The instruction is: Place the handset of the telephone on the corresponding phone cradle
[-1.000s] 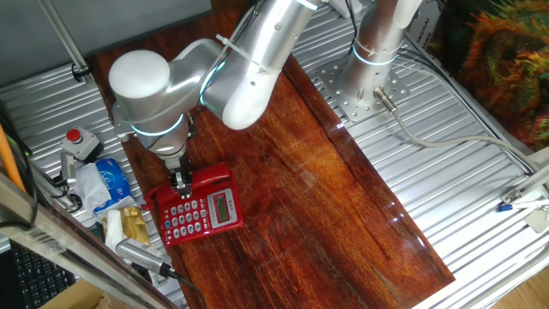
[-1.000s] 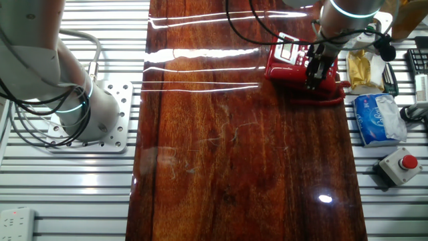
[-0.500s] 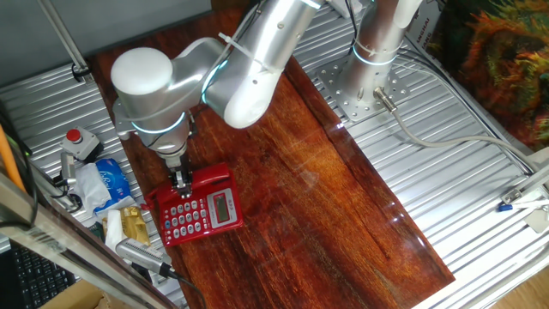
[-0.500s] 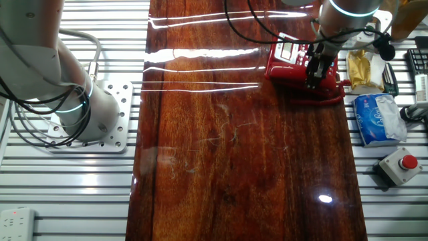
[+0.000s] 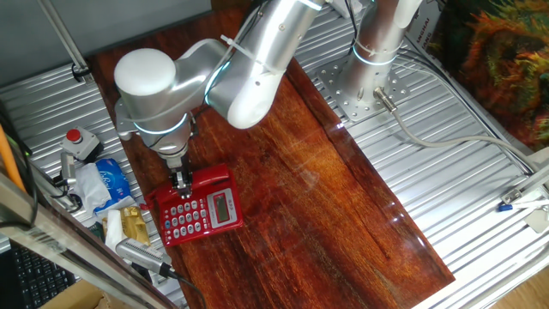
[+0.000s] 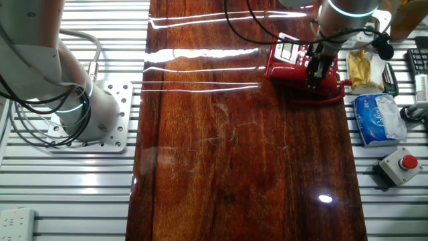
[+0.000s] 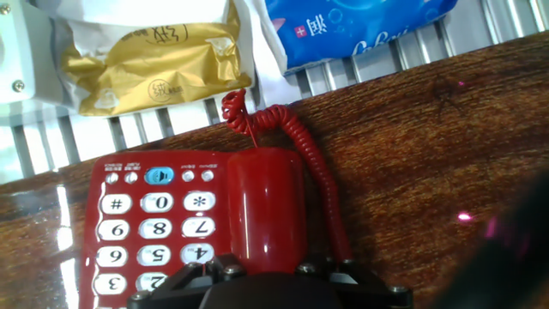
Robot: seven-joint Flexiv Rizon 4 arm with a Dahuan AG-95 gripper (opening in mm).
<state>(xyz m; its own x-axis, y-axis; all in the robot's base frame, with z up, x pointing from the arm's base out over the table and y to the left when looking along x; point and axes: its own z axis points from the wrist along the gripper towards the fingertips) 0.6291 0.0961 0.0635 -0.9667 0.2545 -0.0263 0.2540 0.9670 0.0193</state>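
Note:
The red telephone (image 5: 202, 215) lies near the left edge of the wooden tabletop, its pale keypad (image 7: 146, 227) and small display (image 5: 224, 206) facing up. The glossy red handset (image 7: 266, 206) lies along the cradle strip beside the keypad, and its curly red cord (image 7: 300, 146) runs off its end. My gripper (image 5: 182, 182) points straight down on the handset, with a finger at each of its sides (image 7: 264, 270), and looks shut on it. In the other fixed view the gripper (image 6: 313, 79) stands on the phone's near edge (image 6: 326, 84). The fingertips themselves are hidden.
A gold snack packet (image 7: 146, 51) and a blue tissue pack (image 7: 360, 26) lie just past the table edge by the phone. A grey box with a red button (image 5: 77, 142) sits further left. The arm's base plate (image 5: 360, 94) is at the right.
The arm's elbow has shifted slightly to the right. The gripper and handset stay in almost the same place on the phone.

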